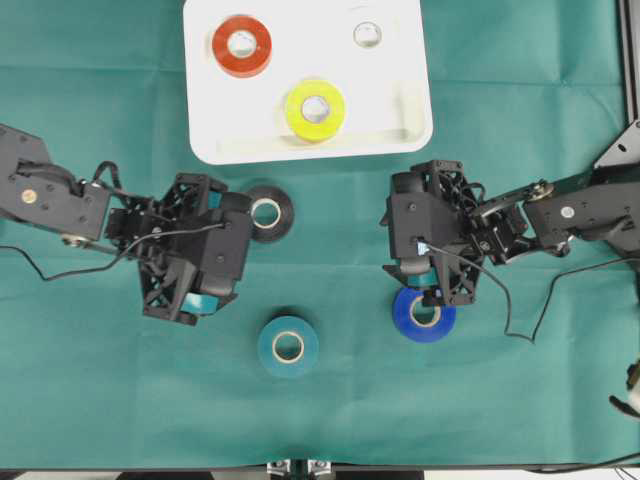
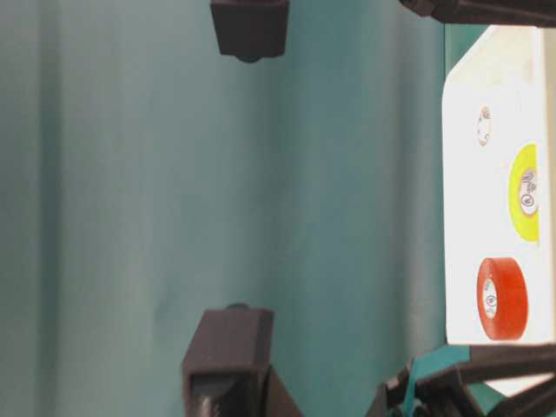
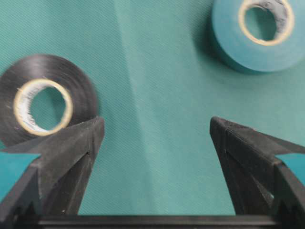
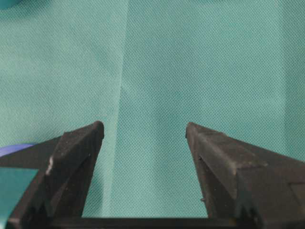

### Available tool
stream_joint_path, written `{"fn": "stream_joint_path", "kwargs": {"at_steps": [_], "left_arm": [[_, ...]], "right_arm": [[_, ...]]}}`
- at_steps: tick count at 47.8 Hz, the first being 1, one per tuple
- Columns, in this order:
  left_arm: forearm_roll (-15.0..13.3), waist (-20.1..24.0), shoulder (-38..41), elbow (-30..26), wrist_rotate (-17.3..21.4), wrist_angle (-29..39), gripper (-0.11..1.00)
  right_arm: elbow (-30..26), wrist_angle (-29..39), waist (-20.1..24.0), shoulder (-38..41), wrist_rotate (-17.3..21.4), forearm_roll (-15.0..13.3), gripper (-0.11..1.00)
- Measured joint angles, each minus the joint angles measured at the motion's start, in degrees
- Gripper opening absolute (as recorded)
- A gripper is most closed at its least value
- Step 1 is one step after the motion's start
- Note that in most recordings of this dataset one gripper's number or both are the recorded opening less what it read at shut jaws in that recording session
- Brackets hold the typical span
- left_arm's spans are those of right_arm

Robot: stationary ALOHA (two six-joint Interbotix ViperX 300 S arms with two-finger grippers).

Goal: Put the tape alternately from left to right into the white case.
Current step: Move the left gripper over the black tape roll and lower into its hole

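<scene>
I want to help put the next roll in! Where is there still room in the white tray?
The white case has bare room along its left side below the orange-red roll, and at its right end beside the yellow roll, under the white roll. The middle, between the orange-red and yellow rolls, is tighter.
</scene>
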Motion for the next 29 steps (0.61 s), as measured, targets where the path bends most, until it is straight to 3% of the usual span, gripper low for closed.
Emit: {"fn": "stream_joint_path", "kwargs": {"at_steps": [29], "left_arm": [[0.1,3.9,3.3,-1.4,4.8,-1.1,0.68]], "right_arm": [[0.0,-0.1,0.1,0.0,0.0,-0.1,0.79]]}}
